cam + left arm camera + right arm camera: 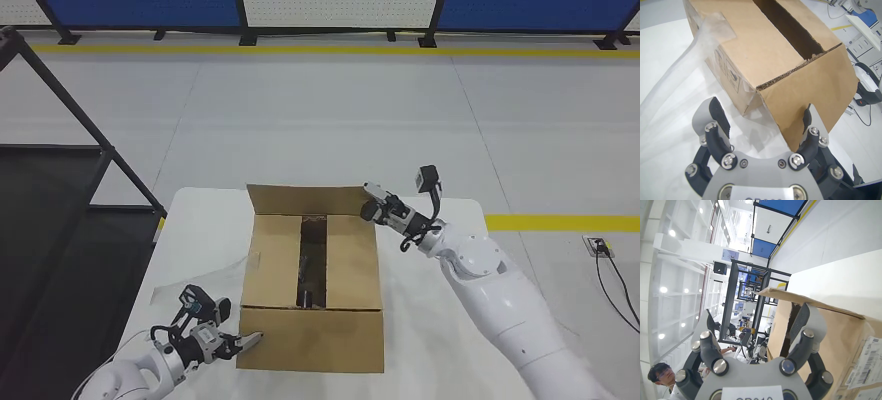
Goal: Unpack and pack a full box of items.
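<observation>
Both hands are spread: the left hand (pixel 762 106) straddles one corner of the box (pixel 350 265), the right hand (pixel 756 311) the opposite corner. Uneven pulls could tear the cardboard or skid the box.

Box (pixel 268 270): plain brown cardboard, black printed symbols on one side
Label (pixel 865 362): white, black bars
Tape (pixel 715 24): clear, cloudy
Desk (pixel 200 230): white
Left gripper (pixel 762 105): silver metal, black lining
Floor (pixel 300 110): pale grey, yellow stripe
</observation>
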